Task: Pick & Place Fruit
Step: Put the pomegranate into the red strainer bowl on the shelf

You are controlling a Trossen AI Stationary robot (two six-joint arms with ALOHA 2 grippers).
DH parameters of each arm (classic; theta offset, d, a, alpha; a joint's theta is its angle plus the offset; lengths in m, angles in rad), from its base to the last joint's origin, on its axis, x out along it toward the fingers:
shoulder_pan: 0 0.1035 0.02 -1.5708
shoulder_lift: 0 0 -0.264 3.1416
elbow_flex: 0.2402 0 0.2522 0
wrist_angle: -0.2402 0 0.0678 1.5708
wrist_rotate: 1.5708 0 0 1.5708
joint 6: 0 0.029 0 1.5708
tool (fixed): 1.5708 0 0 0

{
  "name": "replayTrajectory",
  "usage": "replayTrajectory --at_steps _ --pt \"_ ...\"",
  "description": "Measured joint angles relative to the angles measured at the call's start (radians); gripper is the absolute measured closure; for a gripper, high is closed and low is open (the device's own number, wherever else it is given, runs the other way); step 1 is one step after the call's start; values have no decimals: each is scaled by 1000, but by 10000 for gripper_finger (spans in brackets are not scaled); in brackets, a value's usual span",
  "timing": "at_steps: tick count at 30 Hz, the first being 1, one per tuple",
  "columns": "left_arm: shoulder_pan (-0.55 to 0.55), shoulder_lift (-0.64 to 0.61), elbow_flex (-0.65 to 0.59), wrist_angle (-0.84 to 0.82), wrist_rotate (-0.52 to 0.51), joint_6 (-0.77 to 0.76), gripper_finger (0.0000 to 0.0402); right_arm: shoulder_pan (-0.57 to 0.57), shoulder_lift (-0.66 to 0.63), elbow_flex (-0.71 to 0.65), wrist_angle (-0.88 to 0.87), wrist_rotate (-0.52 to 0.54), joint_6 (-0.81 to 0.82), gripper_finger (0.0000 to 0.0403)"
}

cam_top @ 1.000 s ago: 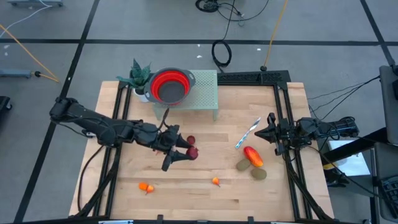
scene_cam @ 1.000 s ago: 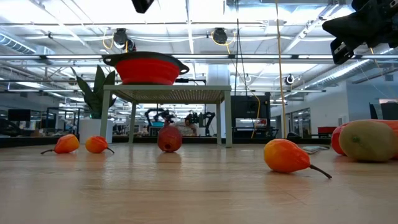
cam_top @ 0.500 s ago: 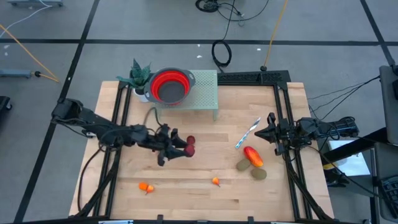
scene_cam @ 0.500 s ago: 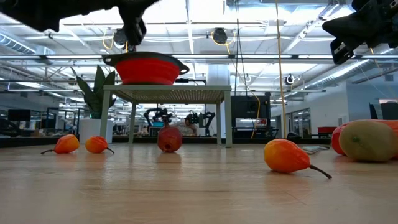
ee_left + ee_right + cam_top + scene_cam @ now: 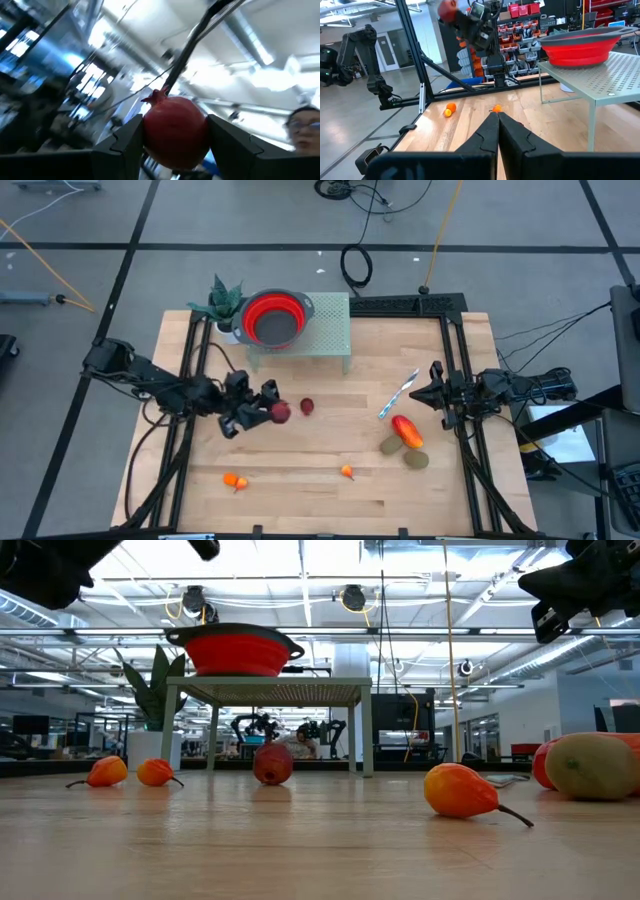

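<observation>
A dark red fruit (image 5: 175, 131) sits clamped between the left gripper's (image 5: 268, 406) jaws, lifted clear of the desk (image 5: 300, 490) over its left half, in front of the bowl (image 5: 272, 318) on its green stand (image 5: 330, 330). A second dark red fruit (image 5: 307, 407) lies on the desk just beside the held one. Three small orange pieces (image 5: 233, 479) lie near the front edge; the red-orange oval (image 5: 406, 431) and brownish-green ovals (image 5: 416, 460) cluster at the right. The right gripper (image 5: 433, 393) waits beyond them, jaws closed on nothing. The step looks like carrying the fruit to the bowl: keep the grip firm, rise above the rim before crossing, centre over the opening, then release low so it does not bounce out.
</observation>
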Motion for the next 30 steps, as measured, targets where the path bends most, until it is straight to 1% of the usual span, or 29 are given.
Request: replayTrajectory --at_steps 2,8,17,20,25,30 --pt "-6 -2 2 46 7 -19 211 0 0 0 -1 0 0 403" --pt "-30 -24 6 49 30 -65 211 0 0 0 -4 1 0 403" --pt "-40 -23 6 48 29 -47 211 0 0 0 -6 3 0 403" --pt "-40 -23 6 48 32 12 211 0 0 0 -6 3 0 403" --pt "-40 -23 6 48 60 185 211 0 0 0 -6 4 0 403" --pt "-41 -23 6 48 101 326 211 0 0 0 -6 4 0 403"
